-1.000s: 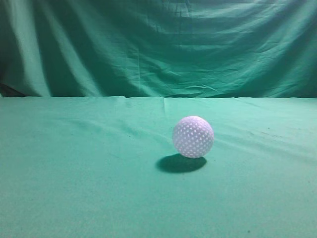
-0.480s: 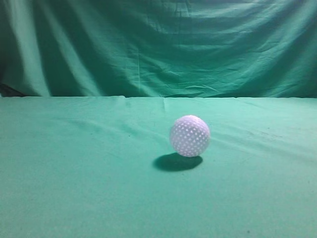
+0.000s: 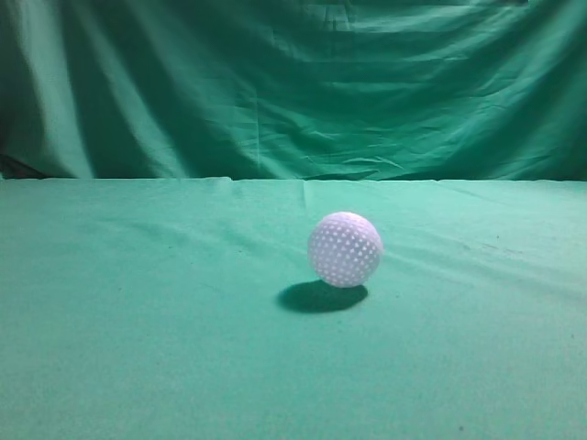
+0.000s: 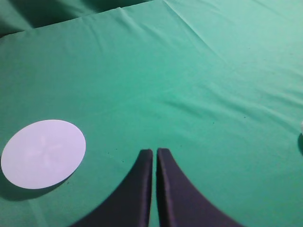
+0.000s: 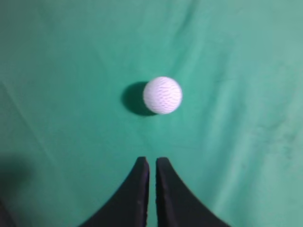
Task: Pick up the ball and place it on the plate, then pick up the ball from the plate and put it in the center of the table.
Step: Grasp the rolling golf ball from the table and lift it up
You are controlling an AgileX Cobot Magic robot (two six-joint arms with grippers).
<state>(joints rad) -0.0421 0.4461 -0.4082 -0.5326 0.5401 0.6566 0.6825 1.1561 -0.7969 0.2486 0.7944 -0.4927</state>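
The white dimpled ball (image 3: 345, 249) lies on the green table (image 3: 138, 321), near the middle of the exterior view. It also shows in the right wrist view (image 5: 162, 95), ahead of my right gripper (image 5: 152, 161), which is shut and empty, well apart from the ball. A sliver of the ball shows at the right edge of the left wrist view (image 4: 301, 126). The white round plate (image 4: 43, 152) lies on the cloth to the left of my left gripper (image 4: 154, 152), which is shut and empty. No gripper shows in the exterior view.
A draped green backdrop curtain (image 3: 293, 82) hangs behind the table's far edge. The cloth on the table has slight wrinkles.
The ball has rolled slightly to the left on the table in the exterior view.
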